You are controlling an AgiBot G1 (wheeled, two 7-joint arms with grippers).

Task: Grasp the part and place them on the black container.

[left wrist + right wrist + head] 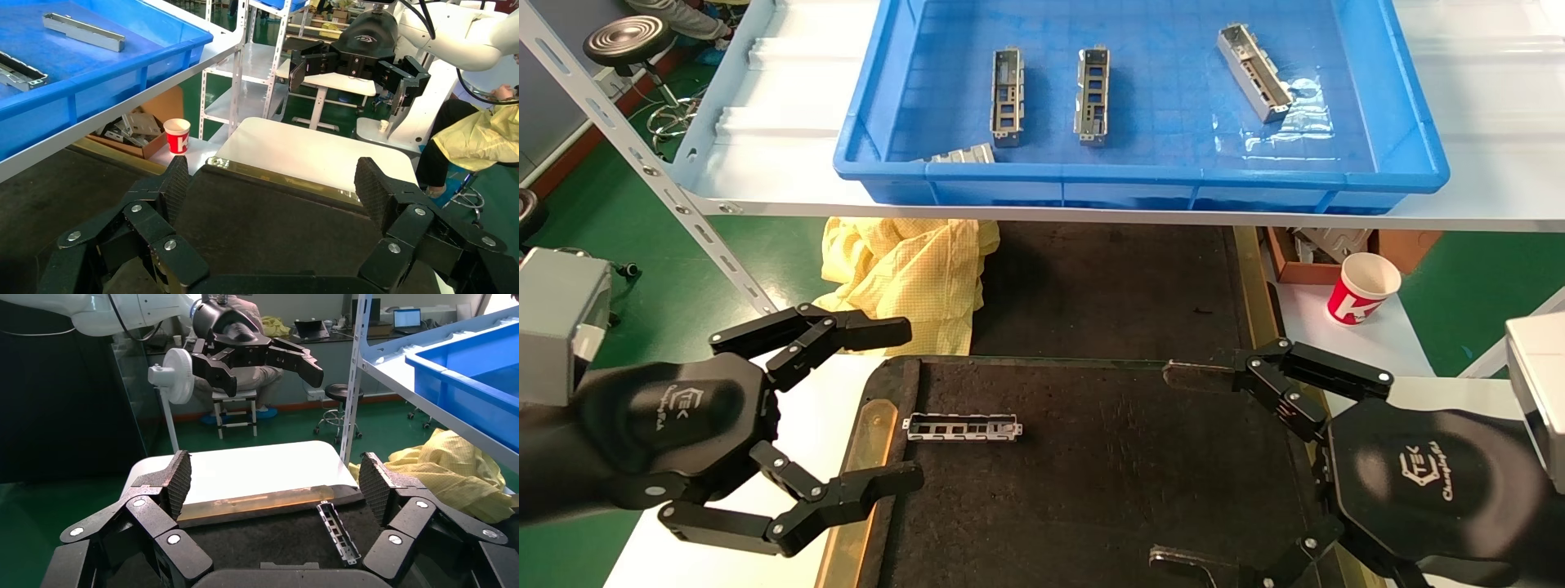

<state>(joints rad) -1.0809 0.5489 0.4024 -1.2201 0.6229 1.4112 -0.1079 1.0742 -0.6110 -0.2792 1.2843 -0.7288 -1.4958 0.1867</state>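
One silver-grey part (pixel 962 427) lies flat on the black container (pixel 1107 490), near its left brass strip. It also shows in the right wrist view (pixel 337 532). Several more parts lie in the blue bin, among them two upright ones (pixel 1007 96) (pixel 1093 95) and a slanted one (pixel 1254 72). My left gripper (pixel 910 404) is open and empty, hovering at the container's left edge beside the part. My right gripper (pixel 1166 465) is open and empty over the container's right side. The left wrist view shows only bare black container (pixel 257 226) between its open fingers.
The blue bin (pixel 1410 155) sits on a white shelf above and behind the container. A yellow cloth (pixel 911 269) lies under the shelf at left. A red-and-white paper cup (pixel 1363 287) and a cardboard box (pixel 1406 243) stand at right. A slanted shelf upright (pixel 641 163) runs at far left.
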